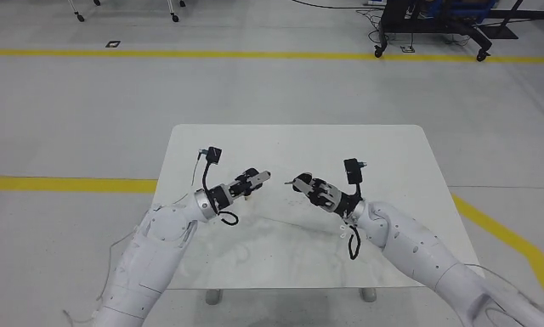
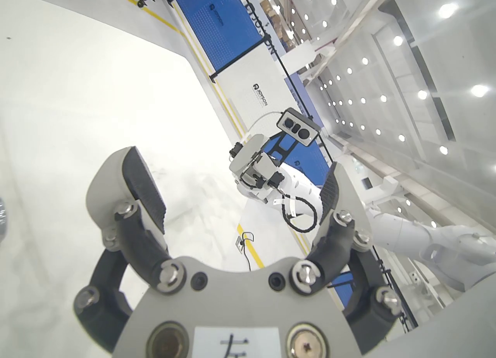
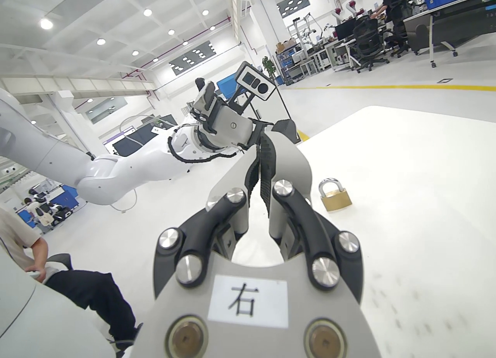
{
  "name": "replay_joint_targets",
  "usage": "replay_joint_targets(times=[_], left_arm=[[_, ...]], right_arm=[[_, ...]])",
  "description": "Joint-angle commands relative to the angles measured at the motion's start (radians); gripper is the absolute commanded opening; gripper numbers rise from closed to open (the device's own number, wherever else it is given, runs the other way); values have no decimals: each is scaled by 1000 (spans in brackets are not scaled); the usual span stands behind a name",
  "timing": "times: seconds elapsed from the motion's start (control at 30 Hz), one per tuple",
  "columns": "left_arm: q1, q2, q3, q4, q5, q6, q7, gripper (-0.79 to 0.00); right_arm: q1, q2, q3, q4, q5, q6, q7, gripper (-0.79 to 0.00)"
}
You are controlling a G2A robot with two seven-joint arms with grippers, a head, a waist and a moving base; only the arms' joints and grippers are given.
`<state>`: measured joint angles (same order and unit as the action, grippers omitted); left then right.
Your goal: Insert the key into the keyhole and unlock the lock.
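Left pincer [image 2: 232, 162] wide, bare; right pincer [image 3: 260, 142] narrow, key possibly hidden between pads [image 3: 269, 166]; padlock [image 3: 335, 195] nearby.

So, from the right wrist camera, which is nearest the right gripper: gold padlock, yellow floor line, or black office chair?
1. Brass-coloured metal padlock, on the white table beside the right gripper.
2. Yellow floor line, beyond the table.
3. Black office chair, farthest, past the line.
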<state>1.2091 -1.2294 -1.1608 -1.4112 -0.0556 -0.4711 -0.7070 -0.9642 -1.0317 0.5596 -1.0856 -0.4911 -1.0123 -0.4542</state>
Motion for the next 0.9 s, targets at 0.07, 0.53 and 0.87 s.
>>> replay_joint_targets(times=[0.07, 0.53, 0.87], left_arm=[[-7, -1, 10, 4, 1, -6, -4, -200], [-25, -1, 34, -21, 76, -19, -44, 0], [-38, 0, 38, -24, 128, -12, -32, 0]], right_arm=[[9, 5, -22, -6, 15, 0, -6, -785], [9, 5, -22, -6, 15, 0, -6, -785], [9, 5, -22, -6, 15, 0, -6, -785]])
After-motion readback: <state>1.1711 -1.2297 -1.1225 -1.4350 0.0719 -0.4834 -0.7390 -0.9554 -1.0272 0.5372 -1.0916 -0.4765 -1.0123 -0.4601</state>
